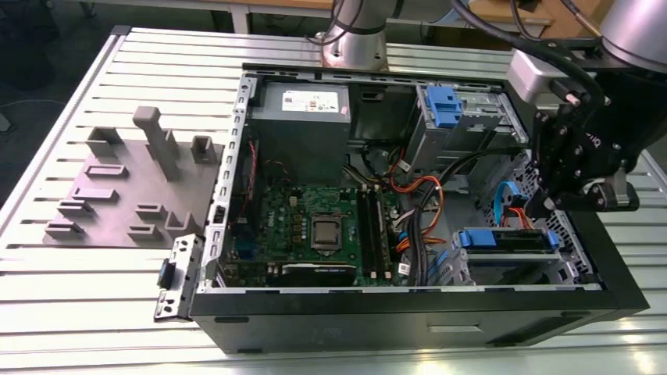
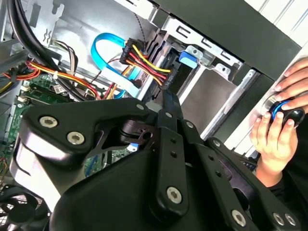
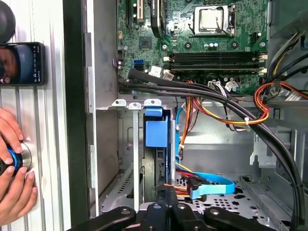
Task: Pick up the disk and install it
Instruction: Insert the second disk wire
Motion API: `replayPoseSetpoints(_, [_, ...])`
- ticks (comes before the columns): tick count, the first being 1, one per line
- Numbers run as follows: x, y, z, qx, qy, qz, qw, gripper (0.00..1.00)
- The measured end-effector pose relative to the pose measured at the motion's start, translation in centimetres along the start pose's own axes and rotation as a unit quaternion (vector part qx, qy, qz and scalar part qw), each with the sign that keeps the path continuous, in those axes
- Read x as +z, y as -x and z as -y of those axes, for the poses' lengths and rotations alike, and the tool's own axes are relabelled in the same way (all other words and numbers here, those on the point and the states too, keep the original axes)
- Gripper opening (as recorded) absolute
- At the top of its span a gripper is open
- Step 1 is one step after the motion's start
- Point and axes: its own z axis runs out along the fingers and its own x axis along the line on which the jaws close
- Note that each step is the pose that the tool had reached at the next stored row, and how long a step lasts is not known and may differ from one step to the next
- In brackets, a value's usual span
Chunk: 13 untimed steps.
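The hand (image 1: 542,205) hangs just above the disk (image 1: 507,239) seated in the computer case (image 1: 417,316); its fingers are closed.

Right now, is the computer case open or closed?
Open: the computer case has no side cover on, leaving motherboard and cables exposed.

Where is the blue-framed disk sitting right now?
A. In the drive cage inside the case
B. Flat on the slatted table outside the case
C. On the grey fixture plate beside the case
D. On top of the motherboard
A: in the exterior view the disk sits in the drive cage inside the computer case, with the gripper close above it.
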Motion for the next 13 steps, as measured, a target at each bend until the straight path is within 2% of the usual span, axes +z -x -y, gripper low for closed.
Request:
replayPoseSetpoints(7, [-0.07, 0.55, -0.03, 0.000, 0.0023, 0.0000, 1.00000, 0.11])
replayPoseSetpoints(13, [-0.17, 1.13, -0.45, 0.000, 0.0023, 0.0000, 1.00000, 0.11])
